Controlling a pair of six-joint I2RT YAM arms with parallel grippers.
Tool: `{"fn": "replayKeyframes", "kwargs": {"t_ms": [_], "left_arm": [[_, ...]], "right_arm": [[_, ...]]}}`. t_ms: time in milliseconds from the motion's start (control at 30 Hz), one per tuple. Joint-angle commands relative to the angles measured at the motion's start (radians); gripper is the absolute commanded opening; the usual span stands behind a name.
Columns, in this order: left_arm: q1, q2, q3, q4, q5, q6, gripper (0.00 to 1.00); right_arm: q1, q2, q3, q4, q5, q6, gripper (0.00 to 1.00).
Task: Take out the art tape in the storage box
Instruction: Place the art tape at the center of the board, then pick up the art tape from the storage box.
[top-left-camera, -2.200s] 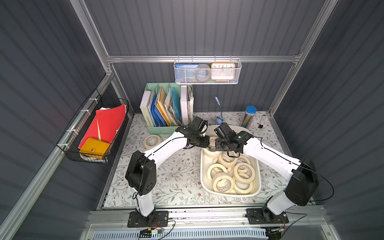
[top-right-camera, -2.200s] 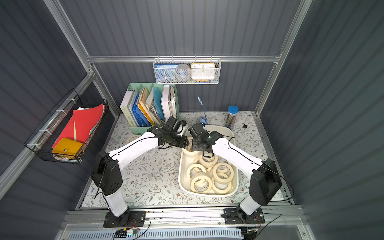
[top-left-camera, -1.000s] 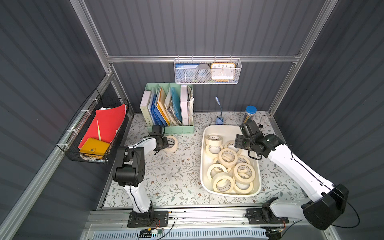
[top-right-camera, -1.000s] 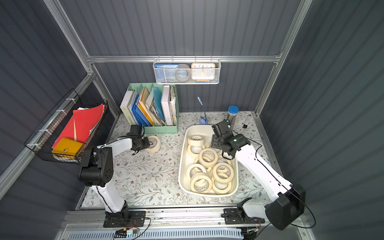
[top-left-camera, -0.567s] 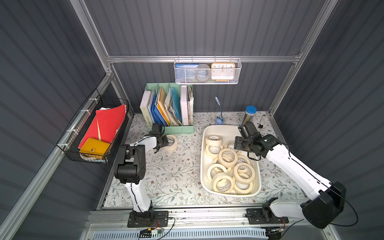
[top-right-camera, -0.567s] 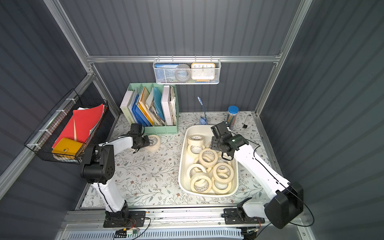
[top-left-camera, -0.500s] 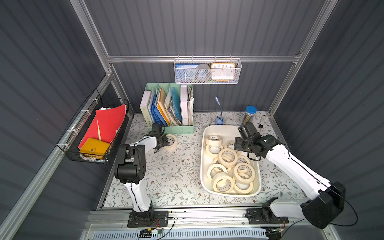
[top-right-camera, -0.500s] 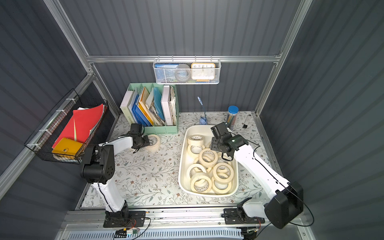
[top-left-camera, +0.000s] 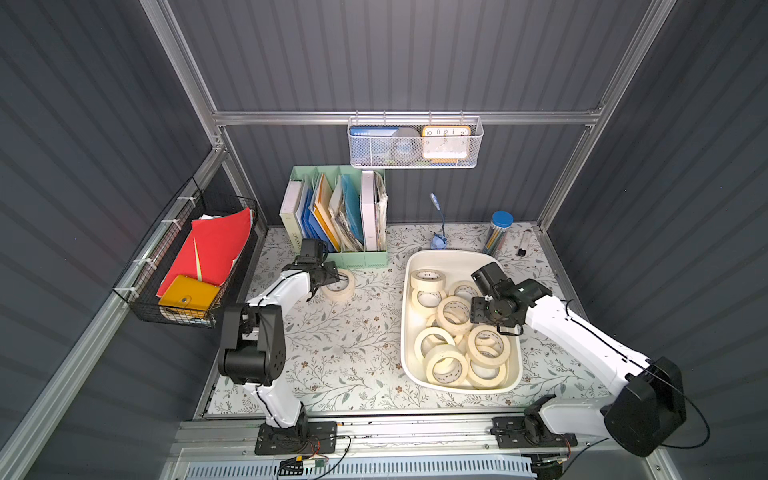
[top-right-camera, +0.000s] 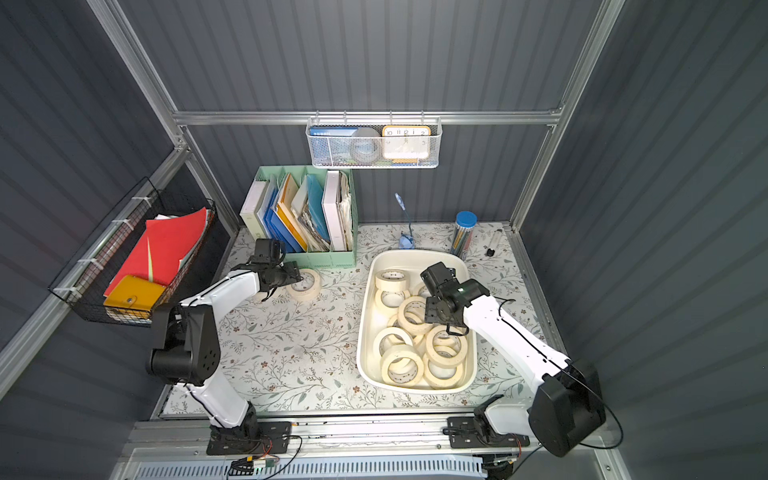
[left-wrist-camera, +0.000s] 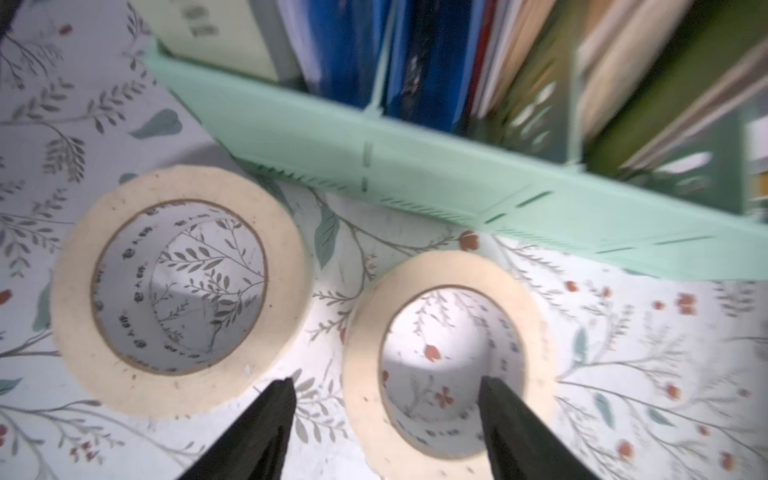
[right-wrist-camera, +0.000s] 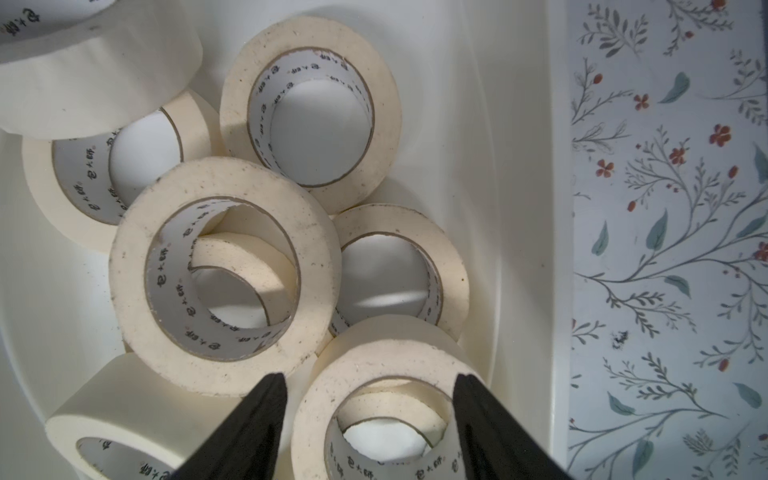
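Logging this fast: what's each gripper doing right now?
Left gripper: open above a tape roll on the table, nothing gripped.
Right gripper: open over another roll in the storage box, holding nothing.

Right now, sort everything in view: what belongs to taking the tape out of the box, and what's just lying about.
Job: art tape, storage box, two rolls already taken out.

Lying about: file organizer, mesh basket, black wire basket, pencil tube.
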Motion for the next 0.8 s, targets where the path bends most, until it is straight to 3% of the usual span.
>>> {"fn": "replayKeyframes", "kwargs": {"t_ms": [0,267,433,533,700,767], "left_arm": [[-0.085,-0.070,0.063,-0.103,0.011,0.040,0.77],[-0.278,-0.115,0.133,-0.172,0.074,-0.007,0.80],[-0.350,-0.110,0.127,-0.188,0.114,-0.029,0.82],[-0.369,-0.114,0.109,-0.163,0.167,-0.063,0.85],[-0.379,-0.102,0.097,-0.084,0.303,-0.149,0.86],[-0.393,-0.092,0.111,-0.078,0.309,-0.153,0.87]], "right_arm": [[-0.003,0.039,0.011,0.041,-0.038,0.029,0.64],[-0.005,0.164,0.007,0.152,-0.036,0.012,0.60],[-0.008,0.211,0.003,0.193,-0.025,0.007,0.49],[-0.009,0.214,-0.005,0.192,-0.020,0.007,0.37],[-0.008,0.154,0.008,0.129,0.019,-0.002,0.01],[-0.007,0.125,0.014,0.111,0.029,-0.017,0.00]]}}
